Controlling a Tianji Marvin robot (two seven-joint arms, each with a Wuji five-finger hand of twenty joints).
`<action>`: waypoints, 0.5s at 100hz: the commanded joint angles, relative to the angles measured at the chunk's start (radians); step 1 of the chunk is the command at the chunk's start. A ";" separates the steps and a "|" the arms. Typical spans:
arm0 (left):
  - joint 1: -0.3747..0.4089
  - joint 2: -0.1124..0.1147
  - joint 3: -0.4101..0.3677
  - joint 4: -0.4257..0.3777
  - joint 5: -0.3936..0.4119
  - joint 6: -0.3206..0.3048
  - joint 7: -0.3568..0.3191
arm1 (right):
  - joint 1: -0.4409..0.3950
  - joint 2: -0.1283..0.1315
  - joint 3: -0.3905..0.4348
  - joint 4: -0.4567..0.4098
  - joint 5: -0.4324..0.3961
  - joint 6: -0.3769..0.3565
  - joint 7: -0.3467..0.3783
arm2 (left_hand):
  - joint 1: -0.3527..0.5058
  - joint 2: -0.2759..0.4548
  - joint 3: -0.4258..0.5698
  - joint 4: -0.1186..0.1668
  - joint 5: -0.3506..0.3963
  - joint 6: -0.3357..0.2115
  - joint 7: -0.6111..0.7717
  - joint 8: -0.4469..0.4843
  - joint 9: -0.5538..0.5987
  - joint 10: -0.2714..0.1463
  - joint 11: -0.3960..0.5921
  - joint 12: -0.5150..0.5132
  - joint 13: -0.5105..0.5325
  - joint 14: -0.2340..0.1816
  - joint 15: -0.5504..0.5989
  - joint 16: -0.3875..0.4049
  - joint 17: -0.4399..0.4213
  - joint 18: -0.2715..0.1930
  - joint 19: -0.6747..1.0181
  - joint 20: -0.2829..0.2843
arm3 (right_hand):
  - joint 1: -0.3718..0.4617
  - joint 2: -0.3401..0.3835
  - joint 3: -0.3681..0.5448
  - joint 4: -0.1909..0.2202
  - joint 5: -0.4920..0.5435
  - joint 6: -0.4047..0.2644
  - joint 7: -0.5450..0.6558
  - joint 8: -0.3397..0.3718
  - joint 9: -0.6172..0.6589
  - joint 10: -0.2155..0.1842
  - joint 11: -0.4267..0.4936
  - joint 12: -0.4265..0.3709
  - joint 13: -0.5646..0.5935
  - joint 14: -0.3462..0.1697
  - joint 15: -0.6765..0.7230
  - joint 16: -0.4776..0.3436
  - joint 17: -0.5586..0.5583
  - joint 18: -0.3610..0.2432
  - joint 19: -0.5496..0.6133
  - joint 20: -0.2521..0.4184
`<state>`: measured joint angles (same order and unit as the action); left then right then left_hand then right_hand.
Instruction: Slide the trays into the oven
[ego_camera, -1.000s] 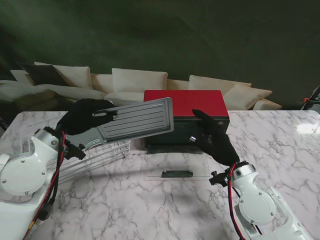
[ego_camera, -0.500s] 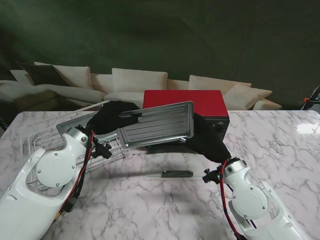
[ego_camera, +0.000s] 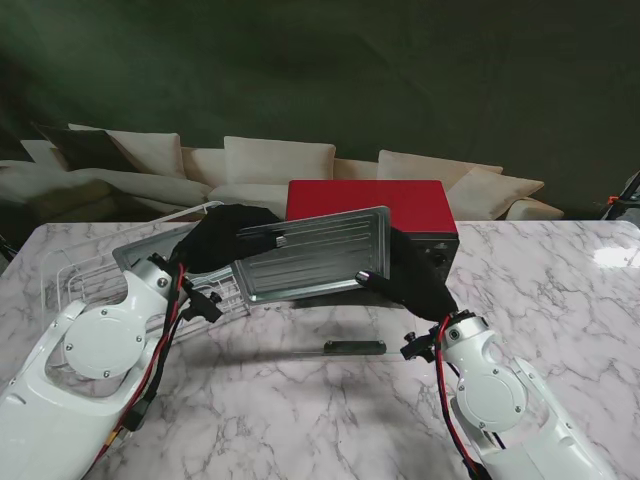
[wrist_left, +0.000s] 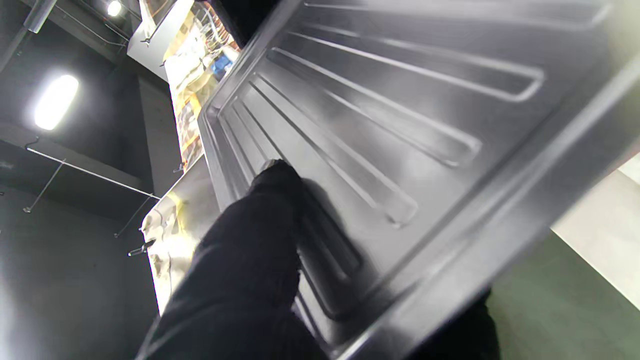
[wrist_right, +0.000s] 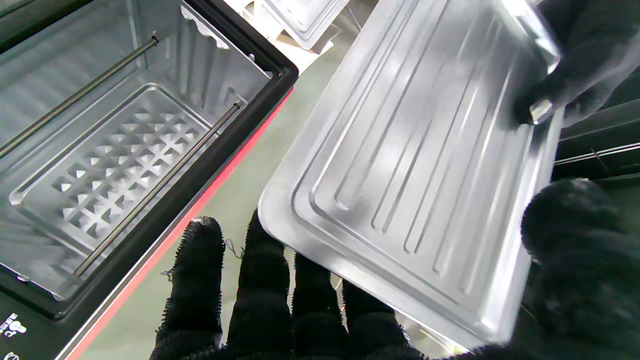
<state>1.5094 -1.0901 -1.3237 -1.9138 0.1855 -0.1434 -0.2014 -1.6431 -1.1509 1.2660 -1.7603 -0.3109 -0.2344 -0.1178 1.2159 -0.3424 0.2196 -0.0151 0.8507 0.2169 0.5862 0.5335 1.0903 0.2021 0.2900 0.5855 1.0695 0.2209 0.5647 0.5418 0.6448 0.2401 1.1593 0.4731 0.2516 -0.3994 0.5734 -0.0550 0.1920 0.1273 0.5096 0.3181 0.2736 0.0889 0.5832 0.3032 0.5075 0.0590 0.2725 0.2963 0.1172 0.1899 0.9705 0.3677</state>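
Observation:
My left hand is shut on the left end of a ribbed metal tray, held in the air and tilted in front of the red oven. In the left wrist view my gloved fingers press on the tray. My right hand is open at the tray's right edge. In the right wrist view its spread fingers lie behind the tray, the left hand grips the far corner, and the open oven cavity shows its heating rods.
The oven's glass door lies folded down flat on the marble table. A wire rack stands at the left with another grey tray on it. Sofas line the background.
My left arm has carried the tray to the right, further across the oven front. My right hand has moved in behind the tray's right edge.

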 joint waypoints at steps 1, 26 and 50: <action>0.002 -0.003 0.001 -0.014 0.001 -0.009 -0.014 | 0.004 -0.006 -0.004 0.010 0.009 0.013 -0.002 | 0.054 0.042 0.044 0.010 0.032 -0.121 0.041 0.024 0.011 -0.010 -0.006 0.016 0.005 0.003 0.026 0.011 0.006 -0.047 0.039 -0.010 | -0.012 -0.013 -0.011 -0.017 -0.002 -0.032 -0.008 0.020 -0.016 -0.018 0.001 -0.002 -0.032 -0.029 -0.008 0.000 -0.018 -0.013 0.011 0.017; -0.005 -0.002 0.009 -0.007 0.008 -0.011 -0.016 | 0.017 -0.007 -0.015 0.018 0.070 0.013 0.021 | 0.057 0.044 0.038 0.010 0.030 -0.122 0.040 0.028 0.010 -0.010 -0.005 0.020 0.003 0.002 0.027 0.012 0.005 -0.050 0.037 -0.010 | -0.014 -0.024 -0.003 -0.017 0.001 -0.025 -0.023 0.017 0.001 -0.012 -0.007 -0.007 0.014 -0.025 0.008 0.008 0.032 -0.029 0.037 0.053; -0.024 -0.007 0.040 0.012 0.010 0.007 -0.002 | 0.028 0.000 -0.034 0.022 0.098 -0.009 0.060 | 0.059 0.047 0.034 0.012 0.028 -0.123 0.038 0.029 0.008 -0.010 -0.006 0.020 0.002 0.003 0.028 0.013 0.003 -0.049 0.037 -0.010 | 0.142 0.003 -0.005 -0.018 0.085 -0.028 0.056 0.068 0.112 0.004 0.082 0.037 0.126 -0.008 0.136 0.083 0.148 -0.041 0.127 0.108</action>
<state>1.4960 -1.0899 -1.2978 -1.9130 0.1928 -0.1455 -0.1940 -1.6202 -1.1492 1.2435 -1.7440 -0.2153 -0.2281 -0.0592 1.2159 -0.3425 0.2193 -0.0152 0.8507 0.2163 0.5915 0.5429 1.0903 0.2020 0.2900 0.5969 1.0693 0.2203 0.5649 0.5455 0.6443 0.2401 1.1595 0.4731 0.3479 -0.3981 0.5721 -0.0550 0.2423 0.1273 0.5450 0.3596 0.3647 0.0908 0.6287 0.3220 0.5974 0.0592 0.3608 0.3517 0.2399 0.1899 1.0729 0.4610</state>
